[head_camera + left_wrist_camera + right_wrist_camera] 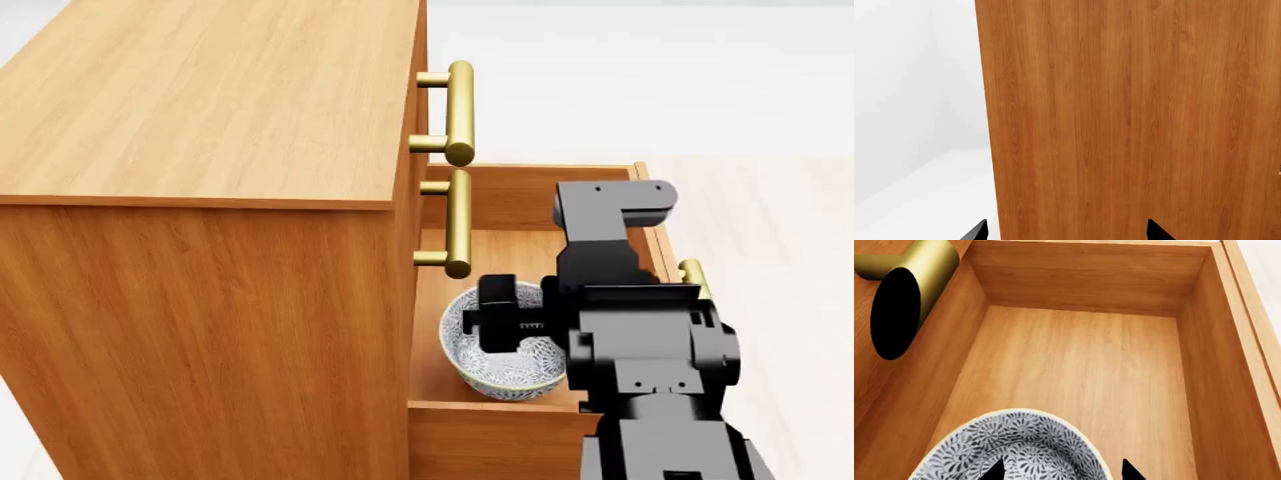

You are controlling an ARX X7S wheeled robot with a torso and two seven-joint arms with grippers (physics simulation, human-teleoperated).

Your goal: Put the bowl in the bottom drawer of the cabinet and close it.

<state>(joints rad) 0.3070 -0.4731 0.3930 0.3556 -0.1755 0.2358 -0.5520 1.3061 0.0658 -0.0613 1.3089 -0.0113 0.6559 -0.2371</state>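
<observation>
Patterned blue-grey and white, bowl inside open bottom drawer of cabinet, near its front corner. Right gripper over the rim, fingertips straddling it; grip or gap impossible to tell. Left gripper spread, empty, facing cabinet's side. Best released low, lifted straight up, then drawer pushed shut.

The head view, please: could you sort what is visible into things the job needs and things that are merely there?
Job:
- bowl, inside the open bottom drawer
- cabinet
- right hand, at the bowl's rim

Merely there:
- two upper drawer handles
- white floor
</observation>
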